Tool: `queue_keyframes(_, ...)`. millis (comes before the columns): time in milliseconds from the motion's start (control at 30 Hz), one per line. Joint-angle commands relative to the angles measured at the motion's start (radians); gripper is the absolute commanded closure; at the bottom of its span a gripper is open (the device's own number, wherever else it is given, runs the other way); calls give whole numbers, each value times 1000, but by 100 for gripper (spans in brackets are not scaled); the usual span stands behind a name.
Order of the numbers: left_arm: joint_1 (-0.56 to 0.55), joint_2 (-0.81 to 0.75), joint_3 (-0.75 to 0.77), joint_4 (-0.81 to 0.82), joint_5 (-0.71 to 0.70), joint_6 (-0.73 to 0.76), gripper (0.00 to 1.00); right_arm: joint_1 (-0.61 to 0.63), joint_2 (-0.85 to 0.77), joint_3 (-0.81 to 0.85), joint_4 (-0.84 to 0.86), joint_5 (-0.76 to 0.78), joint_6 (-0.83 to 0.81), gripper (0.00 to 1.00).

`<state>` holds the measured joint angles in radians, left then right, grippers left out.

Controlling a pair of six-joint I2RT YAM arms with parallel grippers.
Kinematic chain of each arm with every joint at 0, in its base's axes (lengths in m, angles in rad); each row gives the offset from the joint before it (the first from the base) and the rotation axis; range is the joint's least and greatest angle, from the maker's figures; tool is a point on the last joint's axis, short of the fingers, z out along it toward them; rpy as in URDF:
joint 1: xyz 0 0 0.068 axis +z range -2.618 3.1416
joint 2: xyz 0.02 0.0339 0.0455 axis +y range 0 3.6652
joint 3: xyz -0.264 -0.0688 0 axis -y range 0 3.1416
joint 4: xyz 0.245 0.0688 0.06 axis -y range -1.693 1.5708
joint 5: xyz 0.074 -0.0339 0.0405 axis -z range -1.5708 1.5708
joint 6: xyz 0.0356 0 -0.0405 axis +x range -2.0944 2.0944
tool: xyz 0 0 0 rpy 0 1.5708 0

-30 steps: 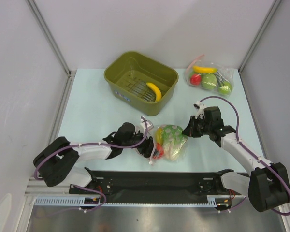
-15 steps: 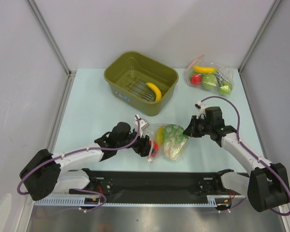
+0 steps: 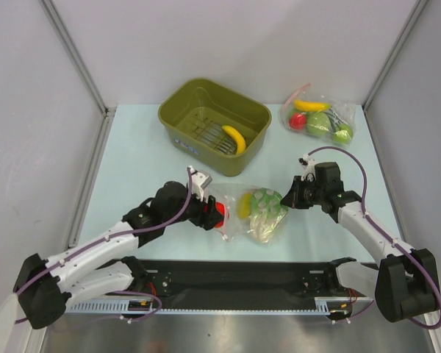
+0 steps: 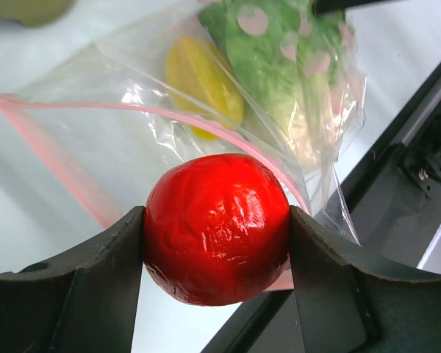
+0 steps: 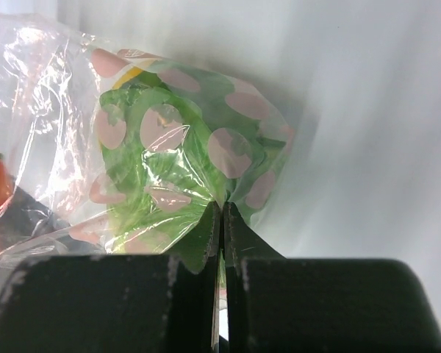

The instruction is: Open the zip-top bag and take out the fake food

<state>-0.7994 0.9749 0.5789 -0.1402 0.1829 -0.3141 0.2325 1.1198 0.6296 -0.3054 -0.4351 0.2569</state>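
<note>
The left hand (image 3: 214, 214) is clamped on the red round fruit (image 4: 217, 228), one finger on each side, right at the pink-zipped mouth of the zip-top bag (image 4: 117, 147). Inside the bag lie a yellow piece (image 4: 202, 81) and the green-white cabbage (image 5: 162, 162). The right hand (image 5: 222, 220) is pinched tight on the plastic at the bag's opposite end. The bag lies on the desk (image 3: 140, 162) on the near side of the green tub (image 3: 187, 136), towards the arm bases. A banana (image 3: 234, 137) lies in the tub, and a second bag (image 3: 320, 118) sits to the tub's right.
</note>
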Motion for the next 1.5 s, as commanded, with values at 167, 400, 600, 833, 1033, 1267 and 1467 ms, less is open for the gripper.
queue_keyframes(167, 52, -110, 114, -160, -83, 9, 100, -12, -15, 30, 0, 1, -16, 100)
queue_keyframes(400, 146, -163, 177, -265, -106, 30, 100, -15, -20, 27, -4, -2, -19, 100)
queue_keyframes(600, 216, -156, 236, -246, -112, 32, 100, -18, -20, 24, -1, -5, -19, 100)
queue_keyframes(833, 229, 43, 425, -49, -65, 15, 100, -21, -20, 19, 3, -14, -21, 100)
queue_keyframes(1033, 227, 295, 698, 11, -97, 66, 100, -22, -29, 10, 8, -20, -18, 100)
queue_keyframes(1267, 229, 612, 947, -13, -221, 76, 100, -24, -41, 15, 6, -31, -12, 100)
queue_keyframes(1467, 244, 751, 1047, -39, -276, 60, 99, -25, -61, 18, -8, -28, -13, 100)
